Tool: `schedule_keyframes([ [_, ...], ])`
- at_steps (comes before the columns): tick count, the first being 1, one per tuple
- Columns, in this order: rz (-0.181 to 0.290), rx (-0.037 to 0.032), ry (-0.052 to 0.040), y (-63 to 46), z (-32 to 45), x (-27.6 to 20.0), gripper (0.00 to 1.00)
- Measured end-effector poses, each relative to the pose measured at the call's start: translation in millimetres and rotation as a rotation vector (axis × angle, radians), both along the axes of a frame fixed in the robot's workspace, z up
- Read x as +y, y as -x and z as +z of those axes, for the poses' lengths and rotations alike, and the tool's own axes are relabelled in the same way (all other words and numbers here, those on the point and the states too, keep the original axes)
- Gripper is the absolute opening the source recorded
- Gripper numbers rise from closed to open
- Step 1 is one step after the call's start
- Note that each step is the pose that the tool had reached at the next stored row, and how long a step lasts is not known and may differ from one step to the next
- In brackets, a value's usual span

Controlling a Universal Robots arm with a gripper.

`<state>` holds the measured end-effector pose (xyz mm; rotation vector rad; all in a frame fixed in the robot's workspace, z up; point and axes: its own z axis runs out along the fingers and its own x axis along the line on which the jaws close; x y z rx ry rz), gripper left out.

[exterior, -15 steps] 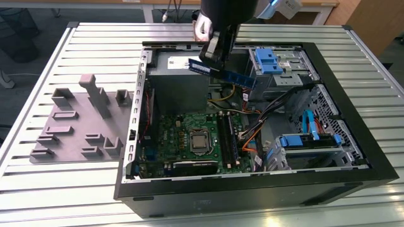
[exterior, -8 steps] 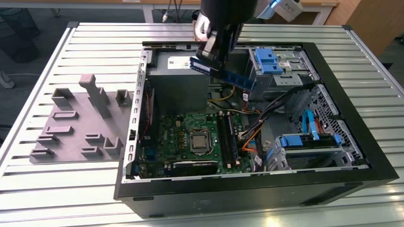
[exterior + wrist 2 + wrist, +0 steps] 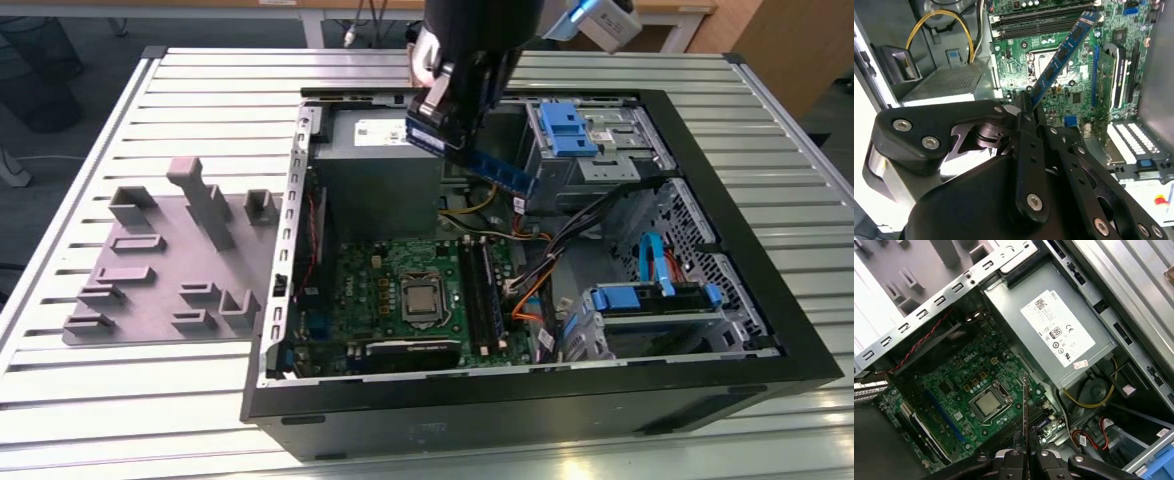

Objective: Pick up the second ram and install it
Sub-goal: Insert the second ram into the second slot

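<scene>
In the second wrist view the black gripper [image 3: 1026, 107] is clamped partway along the second ram [image 3: 1064, 52], a thin blue stick with a row of dark chips that slants out over the green motherboard [image 3: 1074, 95]. In the first wrist view the stick shows edge-on as a narrow line [image 3: 1025, 410] rising from the closed fingertips [image 3: 1024, 455], above the square metal processor [image 3: 988, 404].

In the exterior view the arm [image 3: 474, 50] holds the stick [image 3: 491, 168] in the air over the open computer case [image 3: 747, 300], beside the grey power supply [image 3: 380, 160] and well apart from the long black memory slots [image 3: 478, 290] on the board below. Bundles of yellow, black and orange wires [image 3: 534, 240] lie just beside those slots, and blue plastic drive brackets [image 3: 567, 128] sit toward the exterior view's right.

The case is black sheet metal with perforated grey walls. It lies on a table of ribbed pale metal slats [image 3: 214, 90]. At the exterior view's left a grey moulded holder [image 3: 174, 260] with upright posts and small pockets rests on the slats. Beyond the table is dark floor.
</scene>
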<state>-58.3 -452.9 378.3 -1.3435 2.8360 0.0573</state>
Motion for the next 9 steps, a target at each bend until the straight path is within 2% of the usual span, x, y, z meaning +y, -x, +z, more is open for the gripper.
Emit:
schedule_keyframes([
  [9, -0.111, 0.0000, 0.0006, 0.0, -1.2, 1.3, 0.14],
])
